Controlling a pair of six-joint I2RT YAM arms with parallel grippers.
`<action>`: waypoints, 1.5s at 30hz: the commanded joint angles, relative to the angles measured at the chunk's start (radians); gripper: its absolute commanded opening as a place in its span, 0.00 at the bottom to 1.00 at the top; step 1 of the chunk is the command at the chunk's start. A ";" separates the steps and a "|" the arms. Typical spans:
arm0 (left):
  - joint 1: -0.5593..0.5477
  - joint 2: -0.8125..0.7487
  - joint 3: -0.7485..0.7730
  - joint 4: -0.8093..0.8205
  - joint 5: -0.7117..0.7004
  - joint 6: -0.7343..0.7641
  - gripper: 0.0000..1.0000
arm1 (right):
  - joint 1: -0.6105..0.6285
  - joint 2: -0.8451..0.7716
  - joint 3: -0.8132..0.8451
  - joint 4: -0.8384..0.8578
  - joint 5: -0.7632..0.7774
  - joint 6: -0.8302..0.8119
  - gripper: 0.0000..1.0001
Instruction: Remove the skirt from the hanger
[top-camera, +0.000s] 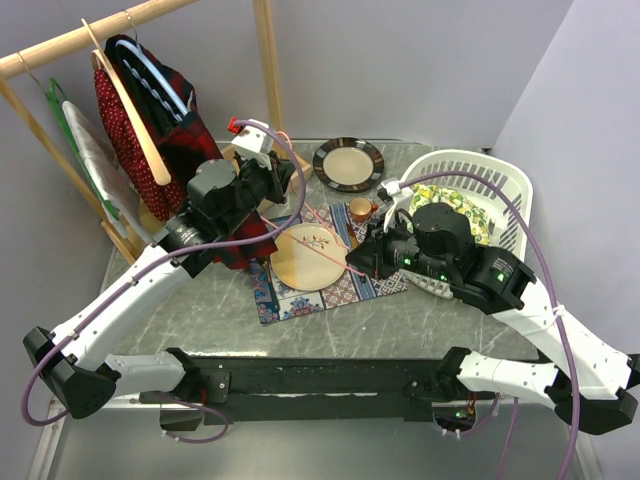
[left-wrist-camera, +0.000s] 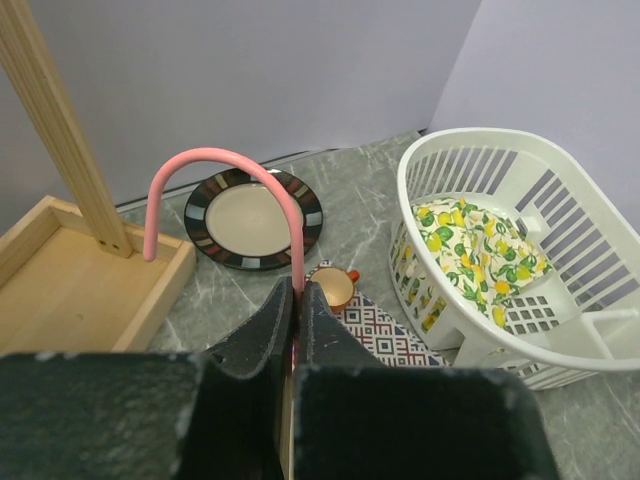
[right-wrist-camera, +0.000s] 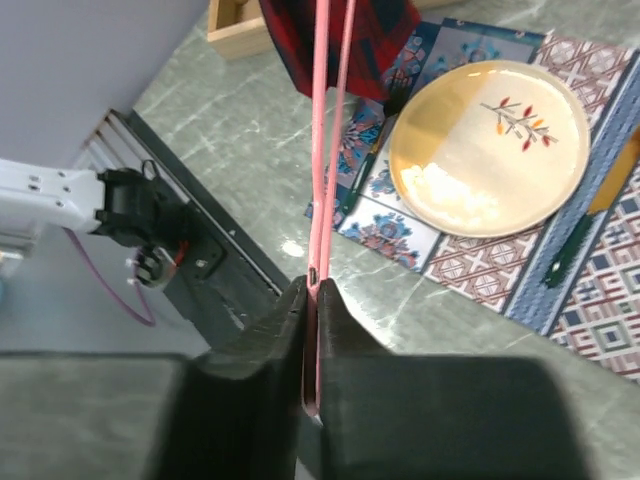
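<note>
Cloth (top-camera: 250, 248), red-and-dark plaid, sags in the overhead view from the wooden rack at the left of the table, its lower folds slumped beside the cream plate (top-camera: 308, 256) on the patterned placemat (top-camera: 300, 300). The left gripper (top-camera: 283, 178) holds the empty, thin pink hanger's far end and the right gripper (top-camera: 354, 262) its near right end. From the left wrist, the fingers are pressed together on the stem of the pink hook (left-wrist-camera: 220, 160), which arches above them; beyond lie a dark-rimmed plate (left-wrist-camera: 253, 218), a small orange cup (left-wrist-camera: 335, 287), the wooden rack base (left-wrist-camera: 80, 270) and a white laundry basket (left-wrist-camera: 560, 330) with a lemon-print cloth (left-wrist-camera: 470, 245) in it. The skirt is this lemon-print cloth. From the right wrist, the fingers are clamped on the two slim pink bars, which run up past the plaid cloth at the top edge. The skirt looks light, soft and limp, likely to slide and bunch rather than keep its shape, and the hanger looks thin and springy. The skirt is already off the hanger. How the skirt was fastened to the hanger cannot be made out. No brand, label or readable writing shows in any view.
</note>
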 joint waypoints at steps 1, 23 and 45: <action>-0.005 -0.009 -0.013 0.048 -0.023 0.012 0.01 | 0.009 -0.036 -0.009 0.019 0.066 -0.006 0.00; -0.005 -0.231 -0.124 0.171 0.118 -0.029 0.97 | -0.029 0.005 0.056 0.447 0.353 -0.311 0.00; -0.005 -0.430 -0.360 0.334 0.055 0.017 0.97 | -0.201 0.674 0.649 0.582 0.044 -0.430 0.00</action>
